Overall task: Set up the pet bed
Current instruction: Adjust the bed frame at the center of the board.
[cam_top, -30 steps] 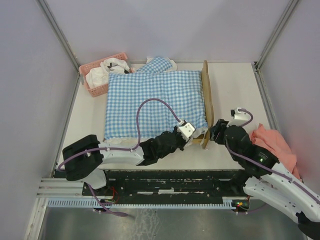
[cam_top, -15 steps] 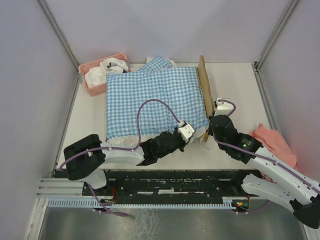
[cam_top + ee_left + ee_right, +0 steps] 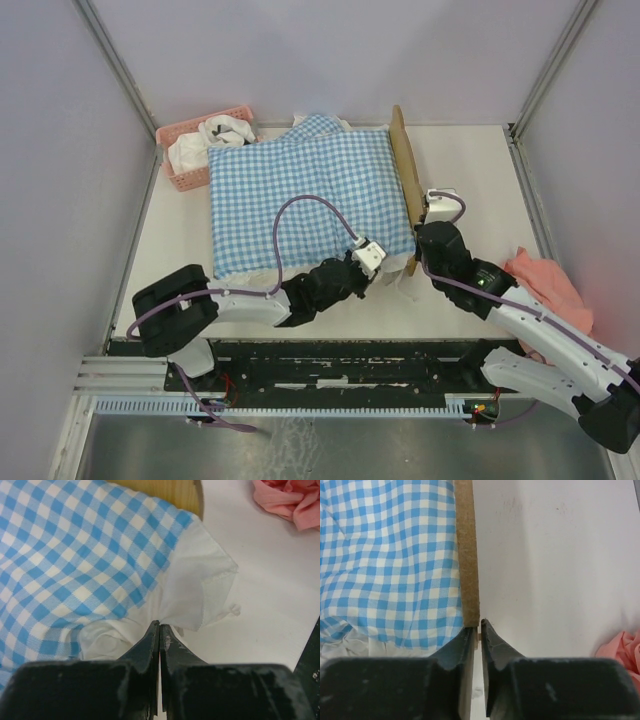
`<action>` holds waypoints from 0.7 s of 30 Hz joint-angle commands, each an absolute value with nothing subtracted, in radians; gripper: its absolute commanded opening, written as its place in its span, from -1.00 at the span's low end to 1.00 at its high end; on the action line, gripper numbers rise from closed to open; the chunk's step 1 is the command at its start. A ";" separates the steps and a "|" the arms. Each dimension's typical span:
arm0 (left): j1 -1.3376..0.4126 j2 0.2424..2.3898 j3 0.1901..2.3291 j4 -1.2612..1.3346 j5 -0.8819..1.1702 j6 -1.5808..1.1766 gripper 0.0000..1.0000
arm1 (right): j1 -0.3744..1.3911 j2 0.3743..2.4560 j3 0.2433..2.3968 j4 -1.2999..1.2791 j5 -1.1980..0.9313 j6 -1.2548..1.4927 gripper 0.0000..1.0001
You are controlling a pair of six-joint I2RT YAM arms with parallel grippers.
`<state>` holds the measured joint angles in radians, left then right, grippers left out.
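Two grippers, both with jaws drawn narrow. At upper left you have a pink basket (image 3: 190,124) holding white cloth. Blue-white gingham bedding (image 3: 300,200) fills the centre. Your left gripper (image 3: 159,626) pinches its white ruffle at the lower edge. The pet bed (image 3: 404,180) sits under the bedding, its headboard upright along the right side. Your right gripper (image 3: 479,625) seems clamped on the headboard's near end. A pink cloth (image 3: 545,285) lies at right.

A blue-and-white gingham bedding (image 3: 310,200) with a white ruffle (image 3: 200,595) fills the centre of the frame. In the upper left, a pink plastic basket (image 3: 183,182) holds white cloths (image 3: 200,150). A crumpled pink cloth (image 3: 550,285) lies at the right side of the white table (image 3: 480,180).
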<state>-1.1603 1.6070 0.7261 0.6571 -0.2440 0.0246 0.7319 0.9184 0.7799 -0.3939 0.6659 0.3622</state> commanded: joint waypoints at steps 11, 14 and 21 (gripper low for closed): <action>-1.043 1.589 0.786 0.626 -0.177 -0.128 -0.95 | 0.719 0.755 0.643 -0.456 0.532 0.552 -0.11; -1.032 1.593 0.775 0.638 -0.169 -0.143 -0.95 | 0.718 0.774 0.586 -0.391 0.516 0.582 -0.09; -1.004 1.600 0.749 0.670 -0.148 -0.180 -0.95 | 0.719 0.911 0.495 -0.249 0.458 0.596 0.02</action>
<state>-1.0248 1.6073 0.7544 0.6231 -0.1604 -0.1188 0.7197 0.8646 0.5312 -0.3851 0.4999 0.5671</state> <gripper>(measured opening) 0.035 0.498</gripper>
